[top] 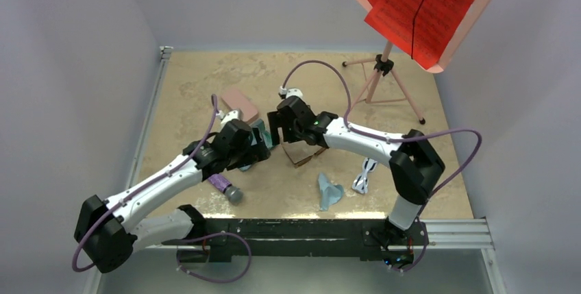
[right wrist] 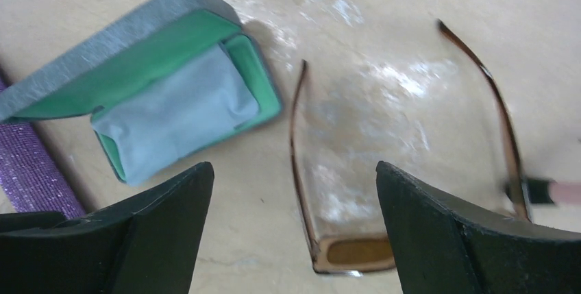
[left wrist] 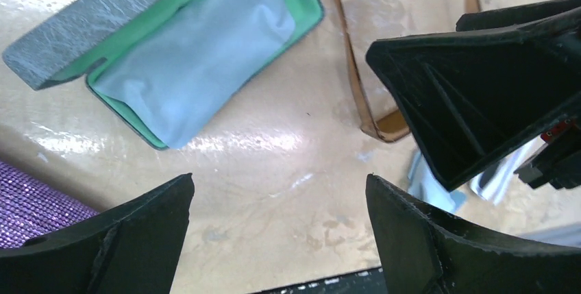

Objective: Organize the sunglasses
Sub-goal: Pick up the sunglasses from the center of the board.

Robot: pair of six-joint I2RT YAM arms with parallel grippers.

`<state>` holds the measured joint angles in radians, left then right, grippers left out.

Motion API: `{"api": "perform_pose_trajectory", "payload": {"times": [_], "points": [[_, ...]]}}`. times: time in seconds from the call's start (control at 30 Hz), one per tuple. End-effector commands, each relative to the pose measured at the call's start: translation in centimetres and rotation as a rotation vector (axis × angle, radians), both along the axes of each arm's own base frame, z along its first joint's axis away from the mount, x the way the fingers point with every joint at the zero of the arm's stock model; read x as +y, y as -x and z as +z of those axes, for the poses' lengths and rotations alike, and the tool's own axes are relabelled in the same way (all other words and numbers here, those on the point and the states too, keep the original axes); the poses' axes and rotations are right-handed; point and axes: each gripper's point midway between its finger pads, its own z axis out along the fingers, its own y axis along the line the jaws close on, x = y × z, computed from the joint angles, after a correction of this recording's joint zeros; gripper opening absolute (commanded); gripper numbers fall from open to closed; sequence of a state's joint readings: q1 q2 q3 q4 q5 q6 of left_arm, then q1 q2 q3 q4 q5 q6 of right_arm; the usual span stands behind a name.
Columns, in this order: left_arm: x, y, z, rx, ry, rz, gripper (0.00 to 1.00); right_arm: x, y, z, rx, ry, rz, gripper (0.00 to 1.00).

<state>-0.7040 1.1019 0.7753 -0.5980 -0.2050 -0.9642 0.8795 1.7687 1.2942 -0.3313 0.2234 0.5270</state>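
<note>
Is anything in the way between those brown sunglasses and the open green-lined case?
Nothing visible lies on the table between the brown sunglasses and the open case beside them. Inside it, though, a light blue cloth covers most of the lining, so the glasses would probably land on it.

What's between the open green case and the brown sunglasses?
Nothing, only bare table. The right wrist view shows a narrow strip of it separating the open case from the brown sunglasses, so they lie apart.
</note>
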Motion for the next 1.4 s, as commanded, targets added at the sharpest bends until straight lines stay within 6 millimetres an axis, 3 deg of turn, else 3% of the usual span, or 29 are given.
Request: {"api": "perform_pose_trajectory", "payload": {"times": [0.0, 0.13, 0.2, 0.4, 0.57, 0.87, 0.93, 1.13, 1.23, 1.37], "points": [[-1.0, 1.3, 2.0, -0.055, 0.114, -0.080, 1.00, -4.2, 0.9, 1.7, -0.021, 0.003, -0.177, 0.93], [0.5, 2.9, 1.8, -0.067, 0.146, -0.037, 1.00, -9.2, 3.7, 0.0, 0.096, 0.033, -0.469, 0.96], [1.6, 3.6, 1.9, -0.082, 0.157, -0.012, 1.00, -10.4, 4.7, -1.0, 0.141, 0.005, -0.596, 0.97], [3.4, 5.4, 1.0, -0.079, 0.161, 0.018, 1.00, -10.7, 5.2, -2.9, 0.210, -0.057, -0.797, 0.98], [3.6, 6.0, 0.6, -0.077, 0.163, 0.003, 1.00, -10.9, 4.4, -3.6, 0.191, -0.098, -0.900, 0.98], [3.7, 6.2, -0.2, -0.062, 0.153, -0.005, 1.00, -11.4, 3.7, -5.9, 0.176, -0.123, -0.971, 0.88], [3.6, 6.2, -0.3, -0.062, 0.158, -0.005, 1.00, -11.3, 3.4, -6.3, 0.180, -0.108, -0.973, 0.83], [3.3, 6.2, -0.2, -0.063, 0.163, -0.019, 1.00, -11.6, 2.7, -7.3, 0.183, -0.082, -0.994, 0.56], [4.0, 6.1, -0.2, -0.065, 0.126, -0.009, 1.00, -11.9, 3.0, -7.6, 0.191, -0.078, -1.004, 0.26], [4.0, 5.9, 0.5, -0.080, 0.119, -0.014, 1.00, -12.3, 3.5, -7.3, 0.201, -0.082, -1.004, 0.18]]}}
